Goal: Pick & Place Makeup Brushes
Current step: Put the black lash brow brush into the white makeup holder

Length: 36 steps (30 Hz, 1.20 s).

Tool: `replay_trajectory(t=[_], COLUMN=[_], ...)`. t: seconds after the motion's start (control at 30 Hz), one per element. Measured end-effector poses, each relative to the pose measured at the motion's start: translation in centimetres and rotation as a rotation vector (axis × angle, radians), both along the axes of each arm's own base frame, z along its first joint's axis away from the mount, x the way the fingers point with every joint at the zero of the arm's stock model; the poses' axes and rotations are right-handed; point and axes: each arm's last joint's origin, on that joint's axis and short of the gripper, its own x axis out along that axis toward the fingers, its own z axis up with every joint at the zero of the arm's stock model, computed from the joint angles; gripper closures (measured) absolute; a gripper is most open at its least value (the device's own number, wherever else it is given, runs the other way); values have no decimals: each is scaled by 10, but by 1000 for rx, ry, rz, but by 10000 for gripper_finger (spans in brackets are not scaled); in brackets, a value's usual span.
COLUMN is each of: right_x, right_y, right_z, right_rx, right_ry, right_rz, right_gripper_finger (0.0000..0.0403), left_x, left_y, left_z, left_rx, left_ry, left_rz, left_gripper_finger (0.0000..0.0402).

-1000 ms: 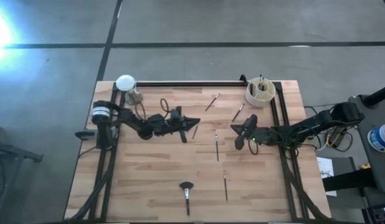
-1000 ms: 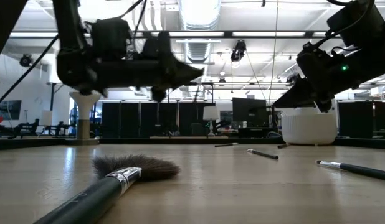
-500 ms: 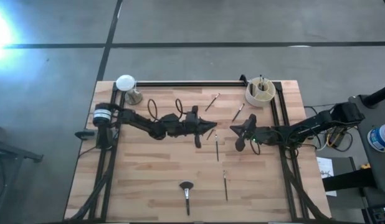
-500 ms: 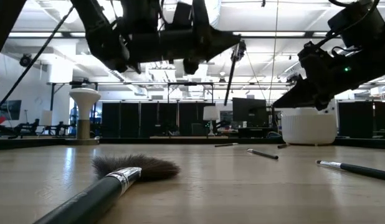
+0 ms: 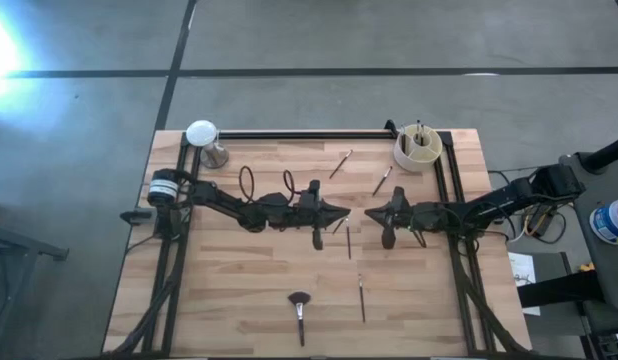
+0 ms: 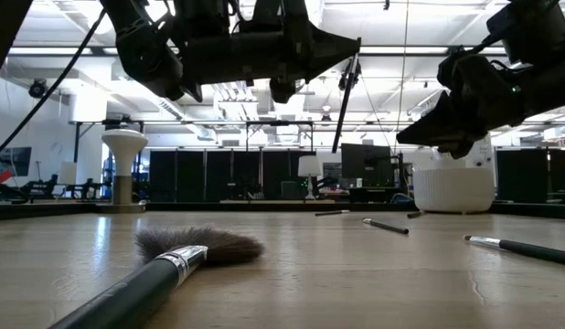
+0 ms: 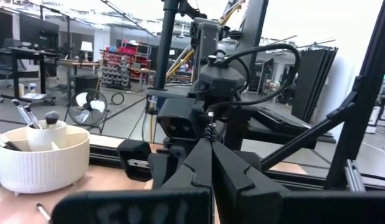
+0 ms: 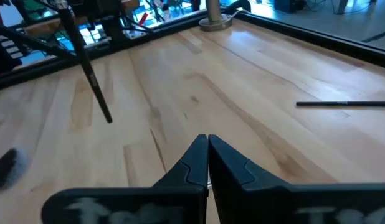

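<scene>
Thin dark makeup brushes (image 5: 340, 164) scattered flat, centre of high view; fluffy-headed brush (image 5: 299, 309) at lower centre; one brush (image 6: 346, 102) hanging tilted (held aloft); few upright in cup (image 5: 417, 147) upper right.

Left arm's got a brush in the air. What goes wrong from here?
1. Left hand pinches the brush by its top end; it dangles tilted and may slip.
2. Right hand waits shut, nose to nose with it; heading for the white holder may clip it.
</scene>
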Motion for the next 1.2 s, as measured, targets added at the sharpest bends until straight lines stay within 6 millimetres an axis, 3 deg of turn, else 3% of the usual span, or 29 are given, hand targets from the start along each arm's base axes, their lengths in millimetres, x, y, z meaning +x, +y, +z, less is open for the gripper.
replay_trajectory(t=[0.27, 0.53, 0.83, 1.0, 1.2], right_x=[1, 4, 14, 34, 75], right_y=[0, 0, 1, 2, -2], right_z=[1, 5, 15, 21, 26], right_rx=[4, 30, 33, 0, -4], right_ry=[-1, -21, -50, -27, 1], right_rz=[-1, -9, -9, -10, -14], right_gripper_finger=[390, 345, 288, 258, 215], left_x=[0, -3, -35, -55, -60], left_y=[0, 2, 20, 35, 44], left_z=[0, -6, -29, -39, -41], left_rx=[0, 27, 31, 15, 15], left_ry=[5, 19, -37, -70, -74], left_rz=[1, 11, 37, 40, 10], left_gripper_finger=[401, 401, 402, 401, 401])
